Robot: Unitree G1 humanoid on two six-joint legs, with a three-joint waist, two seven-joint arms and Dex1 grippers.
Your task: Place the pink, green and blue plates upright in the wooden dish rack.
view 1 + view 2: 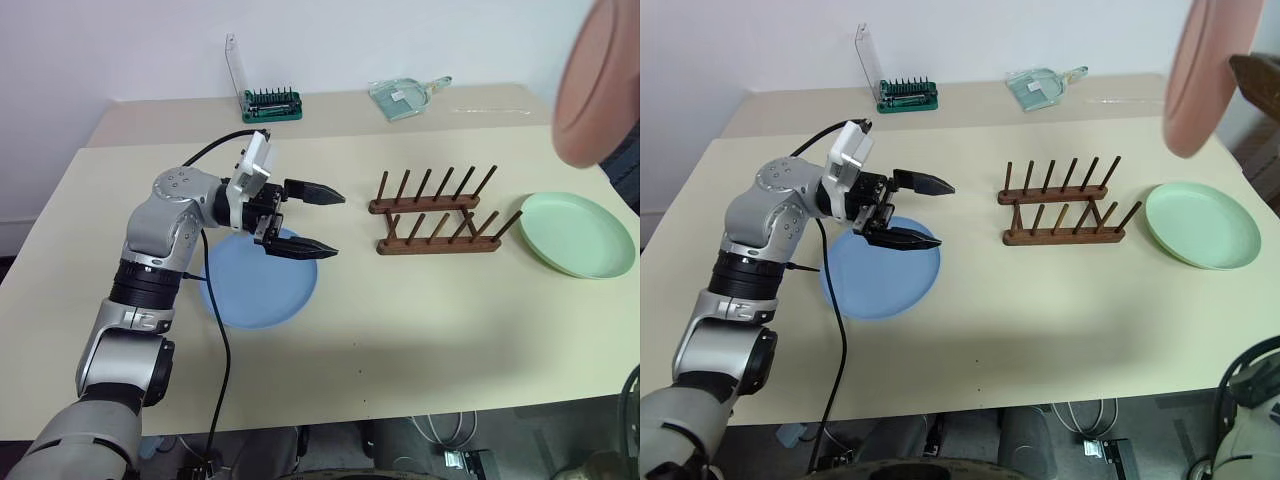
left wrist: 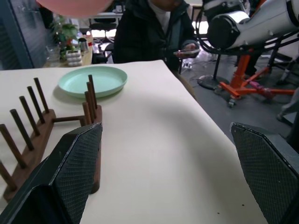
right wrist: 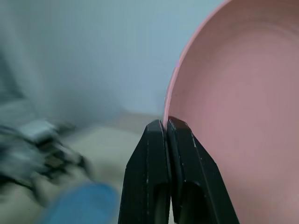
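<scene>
Right wrist view has my right gripper pinched tight on the pink plate's rim, high up to the right of the wooden dish rack. I'd lower it edge-first between pegs. Left gripper gapes empty over the blue plate.

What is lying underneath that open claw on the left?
The blue plate lies flat on the table beneath the open left gripper. The arm covers part of its rim, hiding what lies there.
</scene>
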